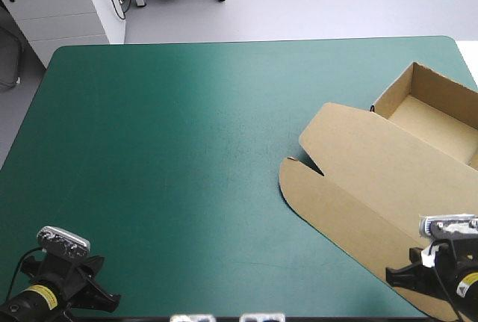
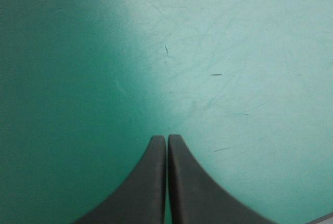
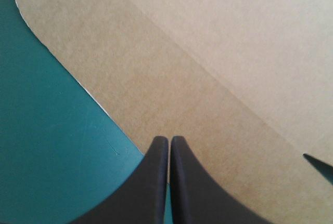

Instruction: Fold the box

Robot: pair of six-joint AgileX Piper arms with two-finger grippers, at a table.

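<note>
Black fingers [image 2: 140,193] of the left jaws meet in a pointed arch over bare teal-green cover [image 2: 234,52], holding nothing, at the near left corner of the tabletop [image 1: 172,150]. Likewise the right jaws are pressed together and empty, above the flat lid [image 3: 208,52] of the brown box [image 1: 388,180], near its rounded edge. That box lies on the tabletop's right side, its tray [image 1: 433,113] at the far right with walls raised and the lid spread flat toward the near edge. Since the tray looks formed, little seems left. Any further crease wants one arm steadying the tray while the other works the lid, without dragging the board. Count: one box, two arms, two pairs of jaws.
</note>
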